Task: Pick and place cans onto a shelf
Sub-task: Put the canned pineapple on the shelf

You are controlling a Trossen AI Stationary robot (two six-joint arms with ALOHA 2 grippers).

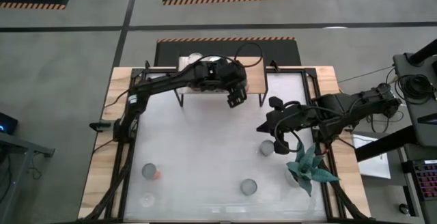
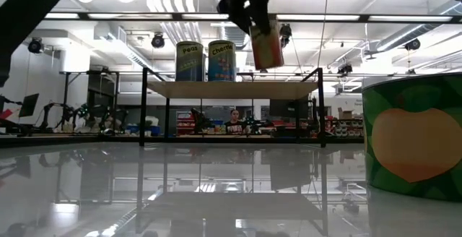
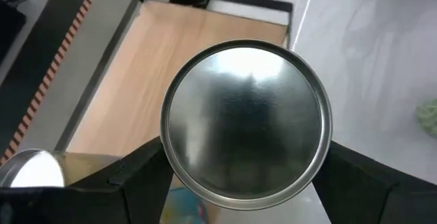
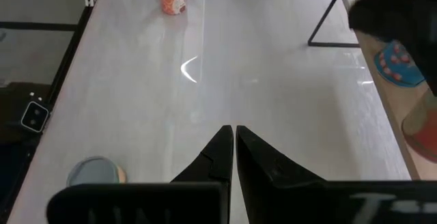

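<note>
Two cans [image 2: 206, 61] are stood on the shelf [image 2: 231, 89]. A third can [image 3: 246, 123] is held clamped in the left pincer [image 2: 254, 22] above the shelf. Three cans are seen on the desk [image 1: 205, 149]. The right pincer [image 4: 233, 157] is pressed together over the desk.

- The bench [image 1: 205, 156], white-topped with wooden side edges, is carrying loose cans: one [image 1: 149, 171] near the left front, one [image 1: 248, 186] near the middle front, and one [image 1: 265, 148] toward the right.
- A green leafy plant [image 1: 308, 168] is sitting at the bench's right edge.
- The shelf [image 2: 231, 89], a light-wood board on thin black legs, is standing at the far side of the bench.
- Two labelled cans [image 2: 206, 61] are standing upright, side by side, on the shelf's left part.
</note>
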